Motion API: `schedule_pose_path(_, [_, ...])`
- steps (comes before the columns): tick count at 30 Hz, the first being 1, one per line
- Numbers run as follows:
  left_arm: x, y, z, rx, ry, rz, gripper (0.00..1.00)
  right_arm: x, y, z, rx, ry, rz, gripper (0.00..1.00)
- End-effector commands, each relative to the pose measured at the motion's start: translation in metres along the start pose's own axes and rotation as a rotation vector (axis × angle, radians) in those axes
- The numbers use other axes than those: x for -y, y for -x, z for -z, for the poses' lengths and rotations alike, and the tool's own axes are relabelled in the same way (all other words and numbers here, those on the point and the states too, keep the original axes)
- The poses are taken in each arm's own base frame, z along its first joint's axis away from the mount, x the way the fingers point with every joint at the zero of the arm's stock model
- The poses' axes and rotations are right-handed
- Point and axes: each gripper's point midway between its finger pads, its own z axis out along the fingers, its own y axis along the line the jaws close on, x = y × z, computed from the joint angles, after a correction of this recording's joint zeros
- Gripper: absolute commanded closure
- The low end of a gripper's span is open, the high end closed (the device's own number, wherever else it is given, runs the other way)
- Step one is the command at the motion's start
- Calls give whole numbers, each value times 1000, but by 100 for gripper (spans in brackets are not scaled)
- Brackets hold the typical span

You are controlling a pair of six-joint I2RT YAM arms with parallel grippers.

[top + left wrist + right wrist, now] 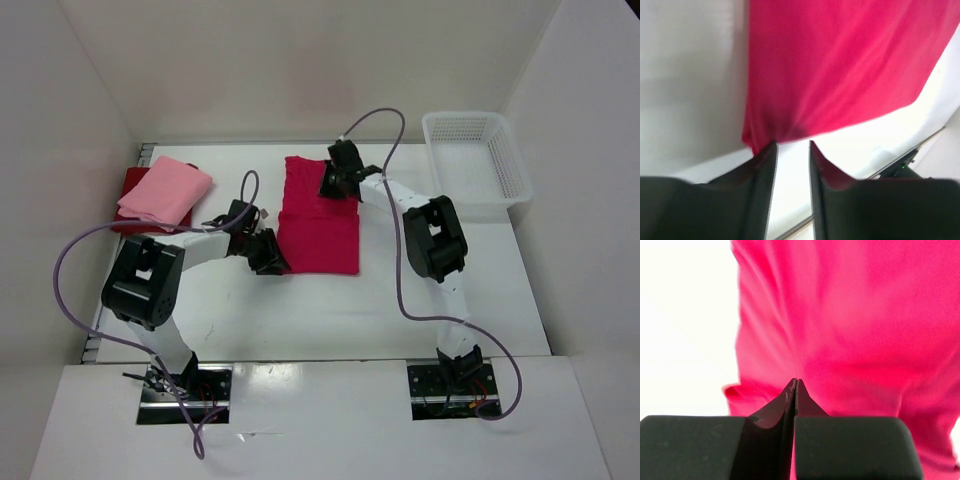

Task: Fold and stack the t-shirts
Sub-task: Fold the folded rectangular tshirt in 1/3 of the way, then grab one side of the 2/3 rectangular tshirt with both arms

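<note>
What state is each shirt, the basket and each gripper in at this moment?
Dark red cloth t-shirt: mostly covered, bottom of stack.
Light pink cloth t-shirt: folded, on top of it.
Bright magenta-pink cloth t-shirt: folded lengthwise, lying flat.
White plastic mesh basket: upright, empty.
Left gripper: open, at magenta shirt's near-left corner.
Right gripper: shut, at its far-right corner.

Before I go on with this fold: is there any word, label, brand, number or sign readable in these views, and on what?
No readable text in any view.
magenta t-shirt: plain cloth, no print or tag showing.
light pink t-shirt: plain.
dark red t-shirt: plain, mostly covered.
white mesh basket: no label visible.
right arm base: small marks, too small to read.
</note>
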Motion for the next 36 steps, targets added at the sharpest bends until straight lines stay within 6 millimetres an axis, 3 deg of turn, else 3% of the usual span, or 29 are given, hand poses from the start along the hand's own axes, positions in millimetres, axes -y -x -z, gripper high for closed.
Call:
schedule_pose_path(1, [20,11,28,55,1,-53,57,-17,86,18,204,3,-19,100])
schedule_pose_path(3, [35,18,43,91,-29,-75,52,-29,91,36,196,36,-7,100])
schedule_pose_path(4, [41,20,48,102,-38,-82,50,-42,100,62,223,82,-3,100])
schedule_pose_path(5, [39,29,58,136,-46,-70,48,-31,78,63,164,91,-7,99])
schedule_pose_path(9, [14,34,57,141,-26,-10,48,-23,24,106,46,155,-16,98])
schedule_pose_path(13, [-8,21,37,56,-24,48,48,5,-50,141,-87,188,-82,94])
schedule_pose_path(14, [-10,20,34,48,-18,43,48,12,-61,146,-114,197,-92,89])
schedule_pose_path(15, [-13,19,32,40,-13,48,48,25,-85,147,-160,178,-116,85])
schedule_pose_path(17, [-18,19,25,27,-3,46,48,33,-96,157,-165,180,-136,69])
schedule_pose_path(18, [-19,19,23,27,-3,46,48,47,-113,157,-196,149,-166,66])
schedule_pose_path(22, [-24,15,12,-8,-11,59,48,68,-135,157,-229,115,-220,60])
schedule_pose_path(28, [-30,13,3,-29,-8,61,51,82,-150,137,-261,76,-240,59])
schedule_pose_path(32, [-30,13,3,-29,-8,61,62,86,-153,123,-273,67,-244,59])
schedule_pose_path(36, [-37,9,0,-38,9,71,76,87,-154,116,-279,61,-256,74])
